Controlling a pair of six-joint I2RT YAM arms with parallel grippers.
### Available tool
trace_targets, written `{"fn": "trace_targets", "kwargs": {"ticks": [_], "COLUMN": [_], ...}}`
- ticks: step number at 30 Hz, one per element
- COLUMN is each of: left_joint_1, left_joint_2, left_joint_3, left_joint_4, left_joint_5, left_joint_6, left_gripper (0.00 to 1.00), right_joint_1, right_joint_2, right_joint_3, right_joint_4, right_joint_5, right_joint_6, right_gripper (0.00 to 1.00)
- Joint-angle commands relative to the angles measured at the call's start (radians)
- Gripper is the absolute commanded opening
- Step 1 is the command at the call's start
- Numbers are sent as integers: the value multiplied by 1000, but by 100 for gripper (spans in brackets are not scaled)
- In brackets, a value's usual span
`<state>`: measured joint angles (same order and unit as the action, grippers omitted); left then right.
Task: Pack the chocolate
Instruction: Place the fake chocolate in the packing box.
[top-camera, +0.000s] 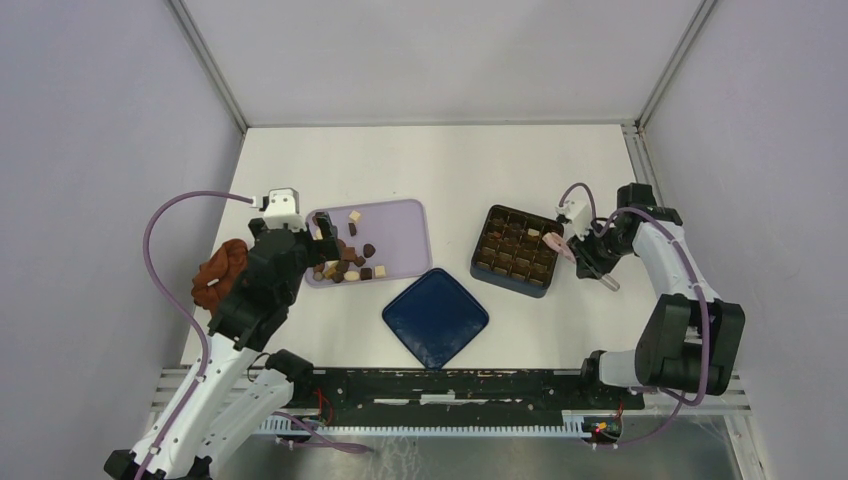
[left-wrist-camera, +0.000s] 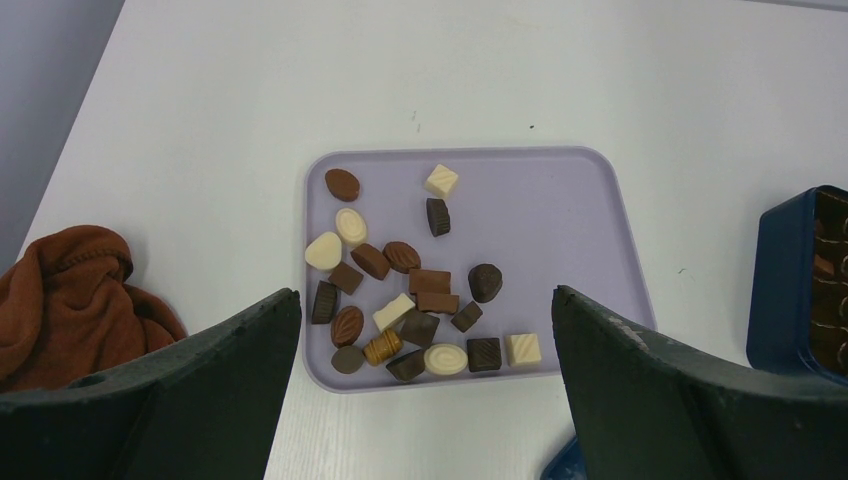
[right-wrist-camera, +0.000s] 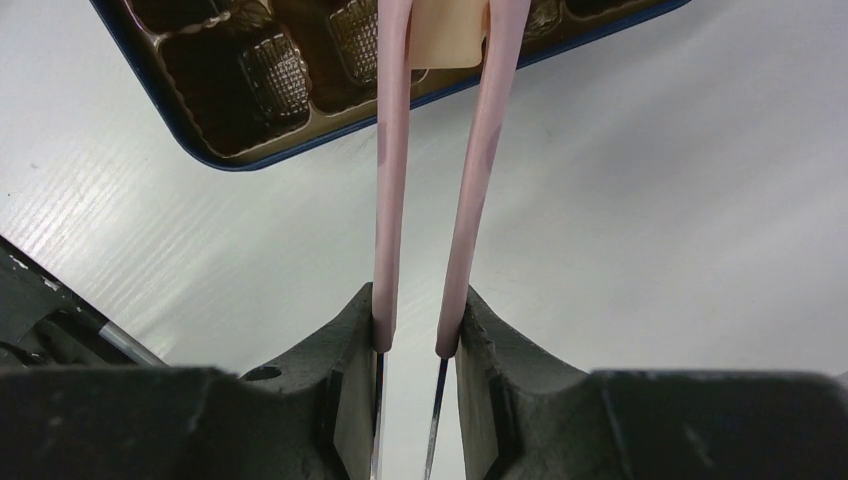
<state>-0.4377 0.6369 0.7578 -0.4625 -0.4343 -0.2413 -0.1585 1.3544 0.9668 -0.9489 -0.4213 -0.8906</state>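
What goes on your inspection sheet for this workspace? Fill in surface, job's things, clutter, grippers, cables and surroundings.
Surface: white table, no spills seen.
Job's things: chocolates loose on lilac tray; box partly filled; cream piece in pink tongs over box.
Clutter: brown cloth left of tray; blue lid near the arms.
Grippers: left gripper open above tray; right gripper shut on tongs.
Cables: purple cables loop along both arms.
Surroundings: grey walls, metal frame.

Robotics lab cell is indicated: white table (top-camera: 450, 170) is boxed in by plain grey panels (top-camera: 90, 130) on aluminium framing (top-camera: 208, 62); robot arms (top-camera: 255, 290) are bolted to a base rail (top-camera: 450, 384), purple cables (top-camera: 149, 238) exposed.
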Motion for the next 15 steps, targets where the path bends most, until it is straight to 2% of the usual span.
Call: {"fn": "trace_targets", "kwargs": {"ticks": [1, 10, 15], "left_joint_1": [7, 6, 6], "left_joint_2": [0, -3, -3], "left_joint_3": [5, 6, 7], "left_joint_4": [27, 24, 25], "left_joint_5": [12, 11, 11], "left_joint_6": [49, 50, 49], "left_gripper": [99, 99, 99], "right_joint_1": [-13, -13, -13], "right_joint_2": [21, 97, 105], "right_joint_3": [-10, 9, 3], "right_joint_4": [16, 37, 64], "right_joint_5": [-26, -12, 19], "right_joint_6": [-51, -45, -34], "right_gripper": [2, 8, 14]}}
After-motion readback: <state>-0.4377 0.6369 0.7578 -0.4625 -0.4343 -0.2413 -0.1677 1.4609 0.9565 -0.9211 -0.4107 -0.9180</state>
